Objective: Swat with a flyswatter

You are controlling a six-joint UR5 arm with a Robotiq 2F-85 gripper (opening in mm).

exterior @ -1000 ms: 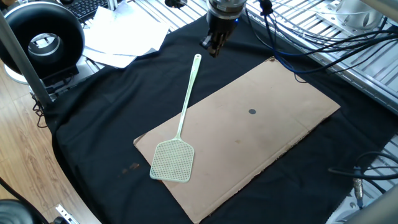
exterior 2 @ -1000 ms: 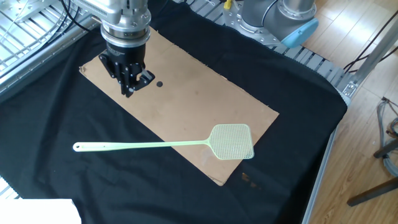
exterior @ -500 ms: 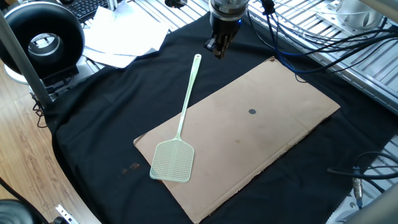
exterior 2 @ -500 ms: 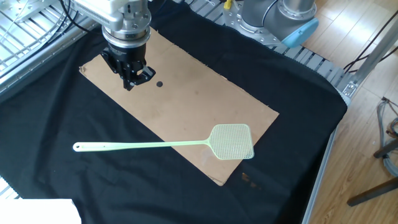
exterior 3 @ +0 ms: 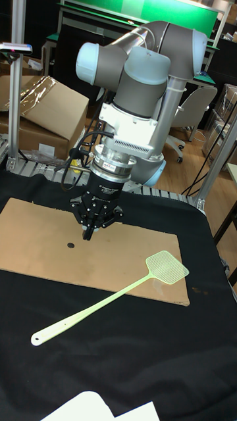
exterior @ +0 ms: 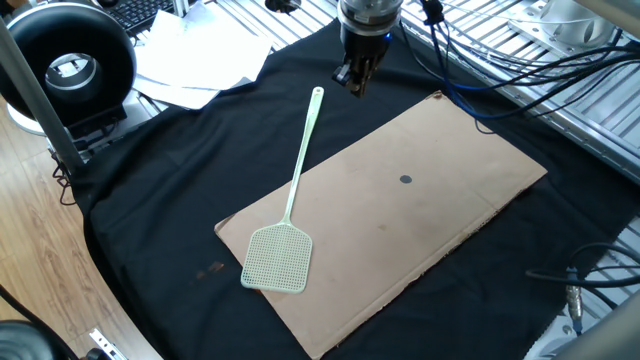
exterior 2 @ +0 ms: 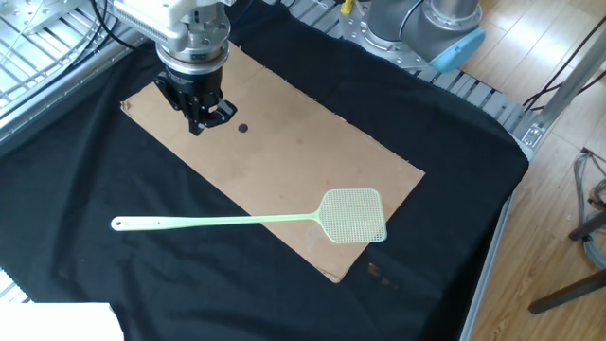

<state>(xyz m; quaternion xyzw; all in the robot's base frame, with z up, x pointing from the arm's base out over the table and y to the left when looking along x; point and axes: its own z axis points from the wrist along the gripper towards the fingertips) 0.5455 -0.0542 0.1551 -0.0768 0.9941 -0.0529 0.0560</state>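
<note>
The pale mint-green flyswatter [exterior: 291, 199] lies flat and untouched. Its mesh head [exterior 2: 355, 215] rests on a corner of the brown cardboard sheet [exterior: 430, 215], and its long handle runs out over the black cloth. My gripper [exterior: 356, 83] hangs above the table just past the handle's free end, fingers pointing down and pressed together with nothing between them. In the other fixed view the gripper [exterior 2: 199, 125] is over the cardboard's far corner, near a small dark dot [exterior 2: 242, 129]. The tall fixed view shows the gripper [exterior 3: 87, 234] well clear of the flyswatter [exterior 3: 105, 300].
White papers [exterior: 205, 62] and a black round device [exterior: 70, 62] sit at the cloth's far left corner. Cables [exterior: 500, 70] run over the metal frame behind the cardboard. The arm's base [exterior 2: 426, 24] stands at the table's edge. A white sheet [exterior 3: 99, 406] lies at the front.
The gripper has drifted a little away from the handle's end, still shut. The flyswatter has not moved.
</note>
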